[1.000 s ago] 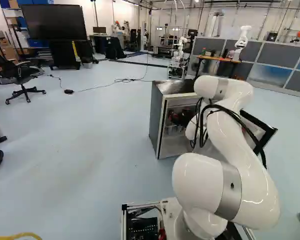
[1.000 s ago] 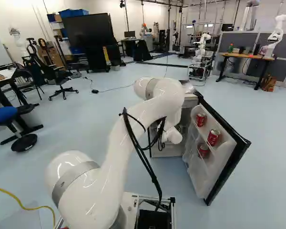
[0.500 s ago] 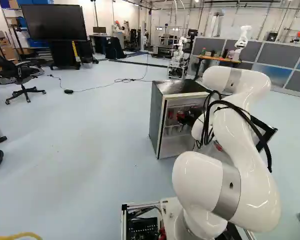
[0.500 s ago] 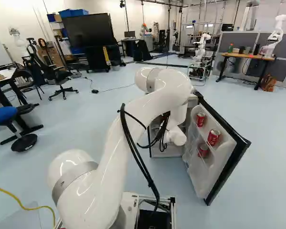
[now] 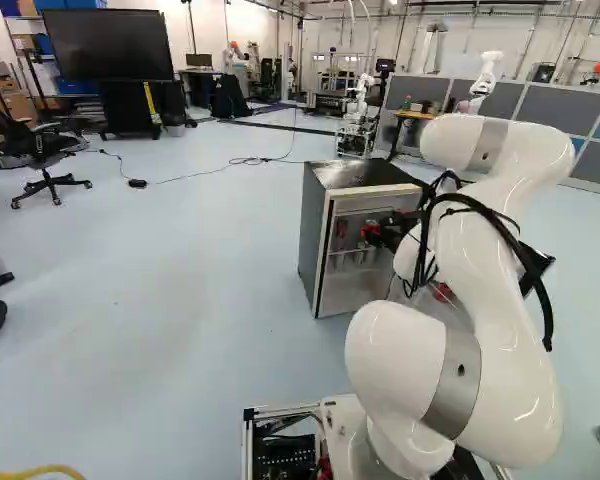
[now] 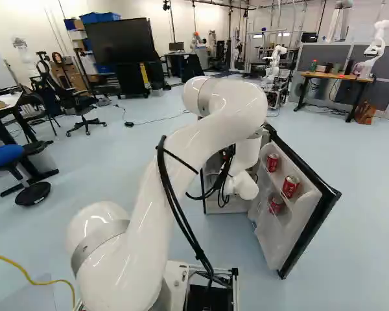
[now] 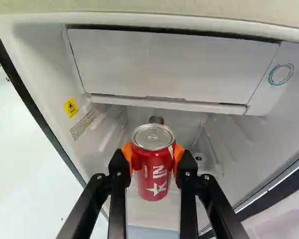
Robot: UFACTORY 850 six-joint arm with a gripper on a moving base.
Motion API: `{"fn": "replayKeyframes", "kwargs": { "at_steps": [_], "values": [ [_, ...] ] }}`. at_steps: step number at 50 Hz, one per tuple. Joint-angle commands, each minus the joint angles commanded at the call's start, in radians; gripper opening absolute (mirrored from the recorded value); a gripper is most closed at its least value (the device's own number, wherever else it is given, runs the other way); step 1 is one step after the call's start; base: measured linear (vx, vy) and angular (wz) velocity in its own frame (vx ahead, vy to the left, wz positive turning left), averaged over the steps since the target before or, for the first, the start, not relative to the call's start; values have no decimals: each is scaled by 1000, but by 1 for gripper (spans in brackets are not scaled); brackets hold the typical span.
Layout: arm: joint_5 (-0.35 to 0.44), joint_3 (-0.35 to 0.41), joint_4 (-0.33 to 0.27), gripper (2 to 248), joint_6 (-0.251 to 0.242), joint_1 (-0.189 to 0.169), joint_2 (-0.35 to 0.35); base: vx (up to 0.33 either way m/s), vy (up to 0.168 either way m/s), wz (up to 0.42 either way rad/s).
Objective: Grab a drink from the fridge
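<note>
Only the right base view gives me all three red cans (image 6: pixel 290 186) on the open fridge door (image 6: pixel 272 236); only the wrist view shows the silver top and white star of the red drink can (image 7: pixel 152 174), which the end effector (image 5: pixel 372 232) grips from both sides at the mouth of the fridge (image 5: pixel 313 240)

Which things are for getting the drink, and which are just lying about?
For the job:
red metal can with a silver top, gripped by the black two-fingered hand
small grey fridge, standing open
three more red cans in its door

Just about:
black wheeled chair
big black flat screen
yellow cable on the floor
</note>
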Motion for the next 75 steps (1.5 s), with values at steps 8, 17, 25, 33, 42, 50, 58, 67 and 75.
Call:
{"fn": "replayKeyframes", "kwargs": {
  "at_steps": [8,17,25,33,42,50,58,67,75],
  "values": [
    [0,15,0,97,0,-1,26,0,0,0],
    [0,43,0,97,0,-4,61,0,0,0],
    [0,96,0,97,0,-15,109,0,0,0],
    [0,156,0,97,0,-28,161,0,0,0],
    [0,214,0,97,0,-49,215,0,0,0],
    [0,251,0,97,0,-74,256,0,0,0],
    [0,272,0,97,0,-92,288,0,0,0],
    [0,285,0,97,0,-96,318,0,0,0],
    [0,294,0,97,0,-96,344,0,0,0]
  ]
}}
